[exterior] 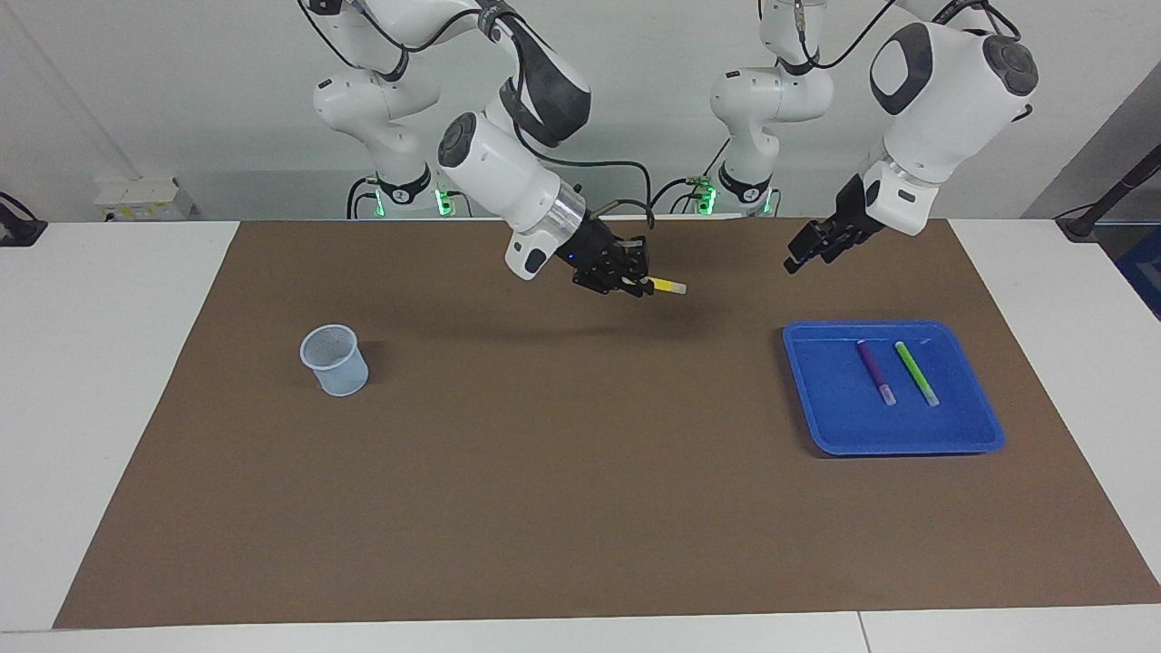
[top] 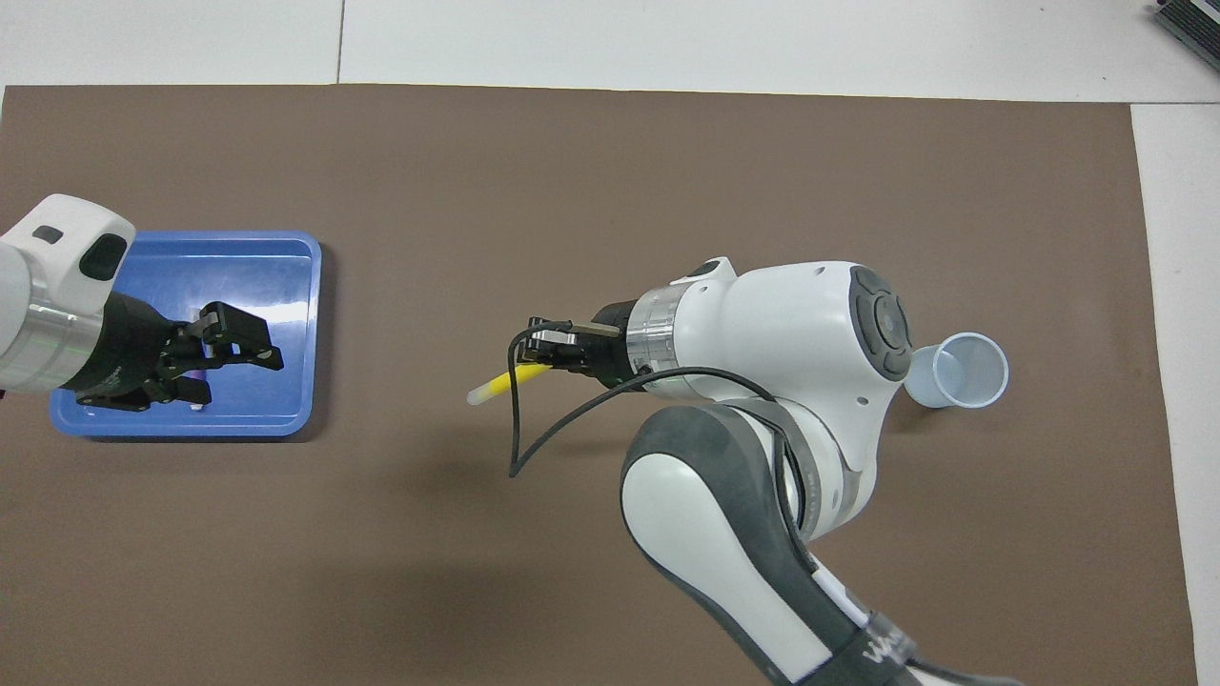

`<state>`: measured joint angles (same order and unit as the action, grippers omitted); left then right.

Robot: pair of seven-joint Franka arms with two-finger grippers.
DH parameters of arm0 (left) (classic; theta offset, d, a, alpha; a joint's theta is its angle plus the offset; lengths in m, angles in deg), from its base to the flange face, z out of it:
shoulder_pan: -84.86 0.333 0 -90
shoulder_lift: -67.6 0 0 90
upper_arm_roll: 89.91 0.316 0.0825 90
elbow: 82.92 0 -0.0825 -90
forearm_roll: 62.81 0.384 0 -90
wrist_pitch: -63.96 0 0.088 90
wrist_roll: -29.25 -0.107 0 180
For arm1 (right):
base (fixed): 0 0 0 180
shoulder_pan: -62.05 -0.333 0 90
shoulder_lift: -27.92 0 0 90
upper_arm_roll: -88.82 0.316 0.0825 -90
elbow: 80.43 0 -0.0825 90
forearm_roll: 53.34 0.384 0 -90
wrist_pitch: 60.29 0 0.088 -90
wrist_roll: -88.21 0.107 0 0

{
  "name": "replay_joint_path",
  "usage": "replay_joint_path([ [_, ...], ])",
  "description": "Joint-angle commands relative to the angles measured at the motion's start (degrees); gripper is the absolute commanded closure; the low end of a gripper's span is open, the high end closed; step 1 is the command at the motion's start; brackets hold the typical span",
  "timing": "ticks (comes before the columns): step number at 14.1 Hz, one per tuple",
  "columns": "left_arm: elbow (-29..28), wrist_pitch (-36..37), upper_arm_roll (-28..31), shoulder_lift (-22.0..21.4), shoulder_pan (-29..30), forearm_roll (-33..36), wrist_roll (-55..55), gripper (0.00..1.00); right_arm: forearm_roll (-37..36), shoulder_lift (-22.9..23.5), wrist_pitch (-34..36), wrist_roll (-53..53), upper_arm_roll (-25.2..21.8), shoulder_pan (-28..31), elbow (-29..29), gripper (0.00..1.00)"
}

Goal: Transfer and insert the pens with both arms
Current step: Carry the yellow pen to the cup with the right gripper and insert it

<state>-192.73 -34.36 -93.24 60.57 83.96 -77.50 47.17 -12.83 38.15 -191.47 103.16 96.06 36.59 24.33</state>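
Note:
My right gripper hangs over the middle of the brown mat, shut on the yellow pen. The pen's pale cap end sticks out toward the left arm's end of the table. My left gripper is open and holds nothing, raised over the part of the blue tray nearest the robots. In the tray the purple pen and the green pen lie side by side. The overhead view hides most of both under the left arm.
A pale translucent cup stands upright on the mat toward the right arm's end. The brown mat covers most of the white table. A black cable loops down from the right wrist.

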Motion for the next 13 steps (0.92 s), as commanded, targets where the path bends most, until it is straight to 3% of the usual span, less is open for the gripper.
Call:
replay_joint_path([
  [1,-3.0,0.0,-0.2,-2.5,3.2,-0.4,-7.4,0.18,-8.7,-2.3,8.9,-8.5,0.5,4.2,1.3,1.00],
  [7,-6.7,-4.9,-0.2,-2.3,8.9,-0.3,-19.6,0.19,-28.9,-5.3,24.2,-28.5,0.6,12.6,0.8,1.00],
  [13,-7.8,-11.1,-0.2,1.5,12.0,0.1,-25.5,0.20,-45.6,-6.5,30.4,-51.6,0.6,19.1,0.8,1.00],
])
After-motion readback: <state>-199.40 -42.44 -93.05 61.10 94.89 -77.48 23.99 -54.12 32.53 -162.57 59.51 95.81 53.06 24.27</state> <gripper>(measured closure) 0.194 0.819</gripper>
